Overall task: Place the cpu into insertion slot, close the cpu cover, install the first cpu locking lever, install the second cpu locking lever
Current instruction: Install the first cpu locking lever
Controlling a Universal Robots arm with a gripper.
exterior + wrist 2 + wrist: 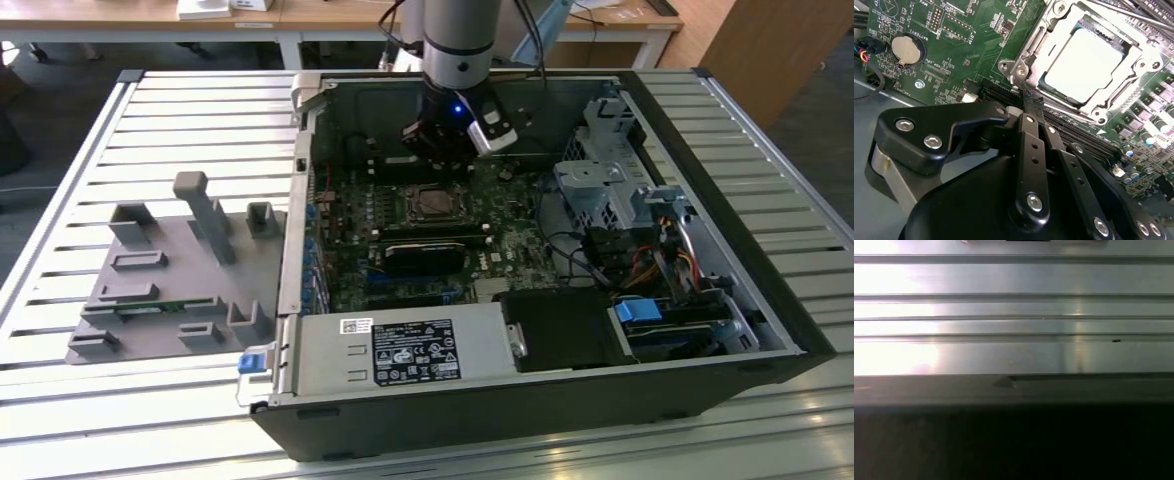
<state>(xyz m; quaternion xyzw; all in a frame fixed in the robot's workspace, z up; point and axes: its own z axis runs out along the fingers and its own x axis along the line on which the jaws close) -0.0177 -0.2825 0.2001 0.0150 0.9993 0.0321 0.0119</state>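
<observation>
From my station, the lot as it stands, taken against the open computer case (747,330).

Desk (174,110) — slatted metal top carrying the case, with its ribbed slats also seen in the first wrist view (1014,305).

Computer case — black tower lying on its side, open face up, on the desk.

Grey fixture tray (174,290) — on the desk just beside the case, toward the exterior view's left, with upright pegs and brackets on it.

Power supply (400,352) — silver box with a label, in the case's near corner.

Motherboard (400,240) — green board on the case floor; in the second wrist view (974,45) it carries a round coin battery (906,48).

Long black card (424,255) — lying across the motherboard, on the near side of the socket.

Arm (461,40) — grey column coming down into the far half of the case.

Claw (441,150) — black, hanging just above the motherboard at the far edge of the socket. In the second wrist view its fingers (1030,145) lie together at the tips (1033,102), nothing between them — drawn shut and empty, tips close by the socket's corner.

Cpu cover (1134,75) — metal frame lying flat around the chip.

Cpu (1086,62) — silvery square seated in the socket mid-case, also seen in the exterior view (433,203).
</observation>
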